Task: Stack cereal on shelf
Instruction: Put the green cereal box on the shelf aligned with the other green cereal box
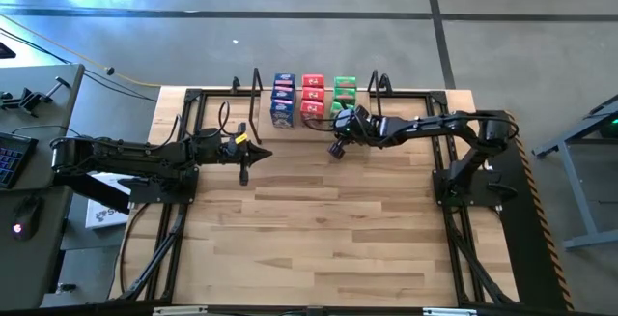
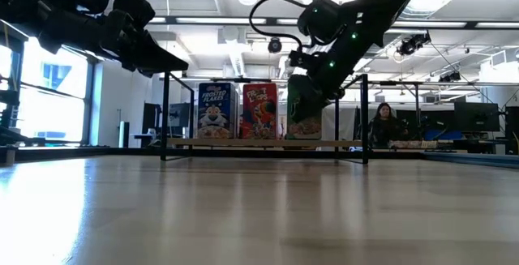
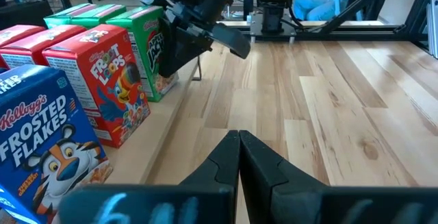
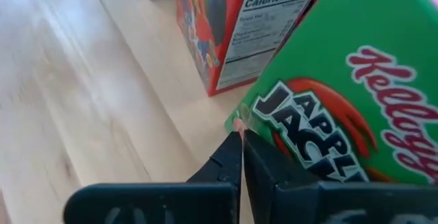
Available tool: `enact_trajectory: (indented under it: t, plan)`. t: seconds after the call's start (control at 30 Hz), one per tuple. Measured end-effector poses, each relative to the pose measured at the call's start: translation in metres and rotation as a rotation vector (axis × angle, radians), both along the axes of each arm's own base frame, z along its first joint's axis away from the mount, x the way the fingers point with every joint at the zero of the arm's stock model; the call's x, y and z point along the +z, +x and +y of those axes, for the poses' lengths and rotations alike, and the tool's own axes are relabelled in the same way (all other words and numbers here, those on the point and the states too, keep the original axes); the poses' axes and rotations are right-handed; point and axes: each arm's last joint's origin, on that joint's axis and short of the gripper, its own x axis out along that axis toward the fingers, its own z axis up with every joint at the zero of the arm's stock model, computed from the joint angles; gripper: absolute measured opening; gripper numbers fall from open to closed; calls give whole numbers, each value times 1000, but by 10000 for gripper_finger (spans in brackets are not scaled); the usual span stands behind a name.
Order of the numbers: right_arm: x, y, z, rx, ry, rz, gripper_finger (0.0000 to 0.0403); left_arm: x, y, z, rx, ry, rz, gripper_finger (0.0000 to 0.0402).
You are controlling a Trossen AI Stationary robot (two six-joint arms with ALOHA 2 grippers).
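Note:
The cereal boxes stand upright in three rows on the shelf (image 2: pixel 243 143) at the table's far side: blue Frosted Flakes (image 1: pixel 283 100), red Froot Loops (image 1: pixel 312 97) and green Apple Jacks (image 1: pixel 345 92). My right gripper (image 4: pixel 241 133) is shut at the front green box (image 4: pixel 342 87), reaching in from the table's right. My left gripper (image 3: pixel 239 138) is shut and hangs above the table, left of the shelf (image 1: pixel 263 154), pointing toward the boxes with nothing in it. My right gripper's shut fingertips (image 4: pixel 233 145) meet the front green box at the lower corner of its printed front (image 4: pixel 241 119), beside the red box. The fingers slant down toward the shelf. The box stands upright on the shelf board.
Black wire end supports (image 1: pixel 257 82) rise at both ends of the shelf. Bare plank tabletop (image 1: pixel 319 229) stretches toward the near edge. A desk with a keyboard (image 1: pixel 10 157) stands off the table's left. A person (image 2: pixel 383 123) sits in the room behind.

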Motion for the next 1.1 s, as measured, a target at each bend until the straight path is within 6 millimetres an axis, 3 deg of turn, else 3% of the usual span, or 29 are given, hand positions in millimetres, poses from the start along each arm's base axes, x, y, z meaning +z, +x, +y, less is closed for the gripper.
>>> enact_trajectory:
  t: [1.1]
  plan:
    - [-1, -4, -4, -38, -83, 76, 0, 0, 0, 0, 2, -11, 1, 0]
